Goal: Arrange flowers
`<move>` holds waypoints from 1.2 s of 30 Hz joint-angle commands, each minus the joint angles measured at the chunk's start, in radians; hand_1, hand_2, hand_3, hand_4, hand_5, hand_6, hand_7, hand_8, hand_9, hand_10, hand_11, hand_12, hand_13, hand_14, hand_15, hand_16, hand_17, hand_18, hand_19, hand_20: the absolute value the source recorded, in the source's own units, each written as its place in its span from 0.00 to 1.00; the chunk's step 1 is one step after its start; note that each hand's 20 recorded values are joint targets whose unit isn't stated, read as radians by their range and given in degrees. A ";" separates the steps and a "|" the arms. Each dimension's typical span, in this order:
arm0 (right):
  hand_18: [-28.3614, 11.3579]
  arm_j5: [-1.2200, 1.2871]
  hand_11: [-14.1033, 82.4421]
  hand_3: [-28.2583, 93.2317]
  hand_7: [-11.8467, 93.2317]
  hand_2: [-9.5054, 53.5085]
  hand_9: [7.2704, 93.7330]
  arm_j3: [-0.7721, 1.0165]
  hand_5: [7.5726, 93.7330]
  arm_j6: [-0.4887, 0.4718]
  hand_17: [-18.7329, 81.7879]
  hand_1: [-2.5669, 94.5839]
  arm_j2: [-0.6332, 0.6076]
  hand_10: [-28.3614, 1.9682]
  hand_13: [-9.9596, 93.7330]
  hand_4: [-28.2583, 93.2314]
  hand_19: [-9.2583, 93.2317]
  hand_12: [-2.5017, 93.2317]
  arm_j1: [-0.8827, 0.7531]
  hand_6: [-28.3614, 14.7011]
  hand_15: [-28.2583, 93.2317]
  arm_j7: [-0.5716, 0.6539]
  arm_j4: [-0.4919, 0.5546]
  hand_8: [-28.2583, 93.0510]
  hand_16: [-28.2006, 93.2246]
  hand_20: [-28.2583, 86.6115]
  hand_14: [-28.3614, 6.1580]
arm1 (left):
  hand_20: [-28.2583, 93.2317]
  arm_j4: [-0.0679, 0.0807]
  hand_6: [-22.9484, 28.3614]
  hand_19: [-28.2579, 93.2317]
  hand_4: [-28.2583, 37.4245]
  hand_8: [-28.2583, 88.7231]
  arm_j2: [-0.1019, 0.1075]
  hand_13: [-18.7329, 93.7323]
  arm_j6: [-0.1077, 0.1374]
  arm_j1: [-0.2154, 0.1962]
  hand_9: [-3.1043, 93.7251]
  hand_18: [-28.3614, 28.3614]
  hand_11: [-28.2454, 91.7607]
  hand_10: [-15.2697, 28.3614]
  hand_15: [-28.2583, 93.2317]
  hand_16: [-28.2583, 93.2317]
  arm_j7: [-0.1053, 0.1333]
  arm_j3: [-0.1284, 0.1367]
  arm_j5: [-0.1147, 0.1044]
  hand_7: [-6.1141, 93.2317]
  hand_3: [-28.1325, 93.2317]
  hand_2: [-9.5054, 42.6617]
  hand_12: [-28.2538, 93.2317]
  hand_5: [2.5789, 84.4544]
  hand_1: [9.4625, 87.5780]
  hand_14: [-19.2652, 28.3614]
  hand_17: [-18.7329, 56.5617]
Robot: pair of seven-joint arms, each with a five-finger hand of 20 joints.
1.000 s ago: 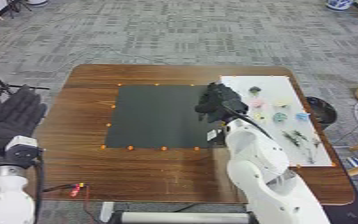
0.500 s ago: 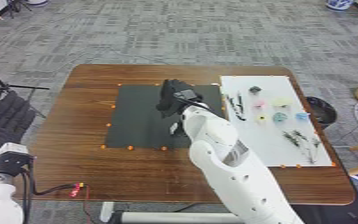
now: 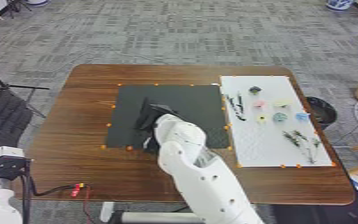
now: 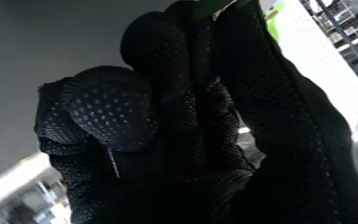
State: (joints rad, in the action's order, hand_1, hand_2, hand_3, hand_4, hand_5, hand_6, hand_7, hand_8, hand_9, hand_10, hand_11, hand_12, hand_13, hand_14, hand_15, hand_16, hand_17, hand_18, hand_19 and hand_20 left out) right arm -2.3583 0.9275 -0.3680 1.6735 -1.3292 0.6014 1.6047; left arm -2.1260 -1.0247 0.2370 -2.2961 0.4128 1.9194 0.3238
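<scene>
Right, we're placing a piece, by my reading: the black-gloved right hand (image 3: 151, 117) is working over the dark square mat (image 3: 127, 102), its fingers closing on a slim green plant piece (image 4: 209, 9) up by the tips. Whether that piece is touching the mat, I'm not able to tell. The next move is calling for a gentle lowering, then a clean release. Left of the mat, beyond the edge of the brown wooden bench (image 3: 87, 167), the black-gloved left hand (image 3: 4, 117) is waiting with fingers loose and apart. Over on the mat's right, the white rectangular board (image 3: 254, 159) is carrying the stock: thin green sprigs (image 3: 296, 137) lying nearest, then the small pink, yellow and blue flowers (image 3: 279, 117), and slender black twigs (image 3: 237, 107) lying closest to the mat.
</scene>
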 commanded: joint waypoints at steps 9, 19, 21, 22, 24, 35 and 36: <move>0.13 -0.137 0.39 0.78 0.55 0.00 0.96 -0.019 0.80 0.038 0.67 0.66 0.099 0.72 0.93 0.00 0.91 0.68 -0.028 0.60 0.66 -0.067 -0.083 0.39 0.62 0.55 0.71 | 0.30 -0.032 0.61 0.48 0.00 0.17 0.000 0.38 -0.067 0.006 0.38 0.68 0.39 0.68 0.39 0.20 0.072 -0.043 0.025 0.16 0.43 0.56 0.30 0.53 0.40 0.67 0.21; 0.13 -0.279 0.38 0.78 0.55 0.00 0.96 -0.007 0.79 0.082 0.67 0.66 0.130 0.72 0.93 0.00 0.91 0.67 -0.001 0.60 0.66 -0.109 -0.160 0.39 0.62 0.54 0.71 | 0.30 -0.029 0.61 0.48 0.00 0.17 0.010 0.38 -0.070 0.021 0.38 0.68 0.39 0.68 0.39 0.20 0.093 -0.053 0.019 0.17 0.47 0.54 0.30 0.53 0.38 0.66 0.21; 0.13 -0.268 0.38 0.78 0.55 0.00 0.96 0.007 0.79 0.053 0.67 0.65 0.139 0.72 0.93 0.00 0.91 0.67 0.005 0.60 0.66 -0.091 -0.167 0.38 0.62 0.54 0.71 | 0.30 -0.030 0.61 0.48 0.00 0.17 0.012 0.38 -0.063 0.023 0.38 0.68 0.39 0.68 0.40 0.20 0.091 -0.056 0.019 0.17 0.51 0.53 0.30 0.53 0.36 0.66 0.21; 0.13 -0.266 0.38 0.78 0.55 0.00 0.96 0.012 0.79 0.040 0.67 0.65 0.142 0.72 0.92 0.00 0.91 0.67 0.007 0.60 0.66 -0.093 -0.167 0.38 0.62 0.54 0.70 | 0.29 -0.029 0.61 0.49 0.00 0.17 0.011 0.38 -0.065 0.025 0.38 0.68 0.39 0.68 0.40 0.20 0.093 -0.056 0.019 0.17 0.54 0.53 0.30 0.53 0.35 0.66 0.21; 0.14 -0.271 0.37 0.79 0.56 0.00 0.96 0.009 0.78 0.037 0.67 0.64 0.135 0.72 0.92 0.00 0.91 0.66 0.011 0.61 0.66 -0.089 -0.170 0.38 0.62 0.54 0.70 | 0.29 -0.027 0.61 0.49 0.00 0.17 0.012 0.38 -0.068 0.029 0.38 0.68 0.39 0.68 0.40 0.20 0.091 -0.058 0.018 0.17 0.62 0.51 0.30 0.53 0.29 0.67 0.21; 0.12 -0.280 0.37 0.73 0.58 0.00 0.93 -0.011 0.75 -0.014 0.66 0.60 0.126 0.68 0.91 0.01 0.91 0.57 -0.005 0.63 0.66 -0.044 -0.159 0.37 0.61 0.52 0.69 | 0.29 -0.019 0.62 0.50 0.00 0.17 0.025 0.38 -0.066 0.057 0.38 0.69 0.40 0.69 0.40 0.19 0.089 -0.062 0.028 0.17 0.77 0.46 0.30 0.53 0.20 0.67 0.20; 0.12 -0.279 0.39 0.72 0.58 0.00 0.93 -0.013 0.75 -0.013 0.66 0.60 0.125 0.67 0.91 0.01 0.91 0.55 -0.005 0.63 0.66 -0.040 -0.160 0.37 0.61 0.52 0.69 | 0.29 -0.018 0.62 0.50 0.00 0.17 0.027 0.38 -0.067 0.060 0.38 0.69 0.40 0.69 0.40 0.19 0.090 -0.065 0.027 0.17 0.77 0.46 0.30 0.53 0.20 0.67 0.20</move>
State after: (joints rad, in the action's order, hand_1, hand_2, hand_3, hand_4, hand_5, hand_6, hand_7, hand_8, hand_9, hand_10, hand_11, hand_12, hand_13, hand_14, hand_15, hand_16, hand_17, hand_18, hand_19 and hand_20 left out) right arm -2.6326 0.9326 -0.3613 1.7966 -1.3258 0.5325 1.4376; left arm -2.1496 -1.0095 0.1776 -2.2526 0.4903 1.8629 0.3415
